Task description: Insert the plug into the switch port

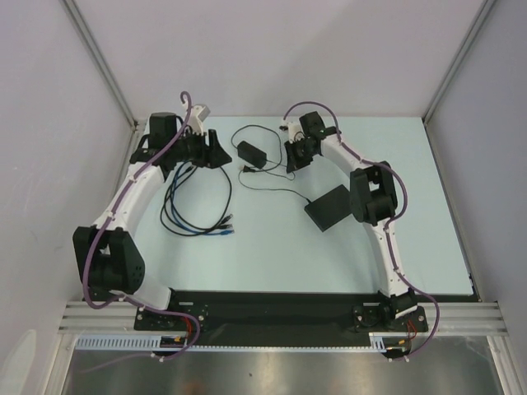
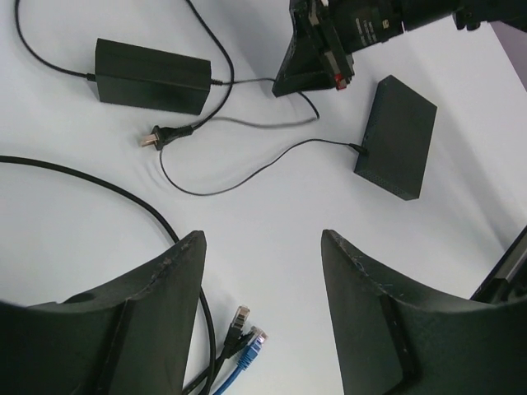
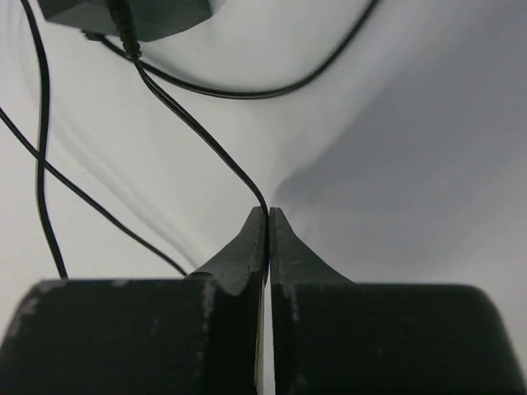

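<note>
While the right gripper (image 3: 268,214) is pinched shut on the thin power cord (image 3: 198,132), probably to drag its plug over, the switch (image 1: 329,207) sits at its 5 o'clock in the top view. Left gripper (image 2: 263,239) hangs partly open and holds nothing, over the network cables (image 2: 243,346).
</note>
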Motion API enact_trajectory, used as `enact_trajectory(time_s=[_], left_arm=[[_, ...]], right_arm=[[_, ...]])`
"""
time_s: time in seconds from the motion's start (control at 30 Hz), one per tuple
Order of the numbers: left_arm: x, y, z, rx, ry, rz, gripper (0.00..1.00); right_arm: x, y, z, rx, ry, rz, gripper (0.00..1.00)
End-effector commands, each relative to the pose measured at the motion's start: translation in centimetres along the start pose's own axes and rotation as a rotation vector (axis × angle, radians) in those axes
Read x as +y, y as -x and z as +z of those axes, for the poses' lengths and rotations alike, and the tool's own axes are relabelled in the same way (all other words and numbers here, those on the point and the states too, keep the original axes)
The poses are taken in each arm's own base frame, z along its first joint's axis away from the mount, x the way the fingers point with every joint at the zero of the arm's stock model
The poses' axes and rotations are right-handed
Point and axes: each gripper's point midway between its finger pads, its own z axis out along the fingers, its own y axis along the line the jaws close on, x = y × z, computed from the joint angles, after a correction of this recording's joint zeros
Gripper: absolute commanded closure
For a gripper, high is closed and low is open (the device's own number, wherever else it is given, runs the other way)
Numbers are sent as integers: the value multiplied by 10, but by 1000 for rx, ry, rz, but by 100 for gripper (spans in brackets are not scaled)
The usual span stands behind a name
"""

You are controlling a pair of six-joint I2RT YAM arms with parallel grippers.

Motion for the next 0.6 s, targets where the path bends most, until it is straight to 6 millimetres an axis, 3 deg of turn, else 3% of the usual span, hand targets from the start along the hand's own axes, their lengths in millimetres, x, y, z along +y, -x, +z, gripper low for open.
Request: enact_trajectory(time_s=[0.0, 0.03, 0.2, 0.37, 0.5, 0.57], left_arm=[[-5, 1, 0, 6, -39, 33, 36], [-6, -1, 2, 16, -44, 30, 36], [-13, -20, 20, 105, -82, 88, 37], [-21, -39, 40, 177, -110, 116, 37], [-27, -51, 56, 222, -137, 129, 38], [-29, -52, 60, 228, -146, 136, 37]], right_arm=[[-44, 20, -19, -62, -114, -9, 100], [-65, 20, -29, -72, -161, 9, 100], [-125, 23, -73, -126, -282, 52, 100], [-192, 0, -116, -126, -401, 102, 100], [-232, -23, -149, -110, -464, 132, 100], [-241, -36, -157, -86, -472, 132, 100]])
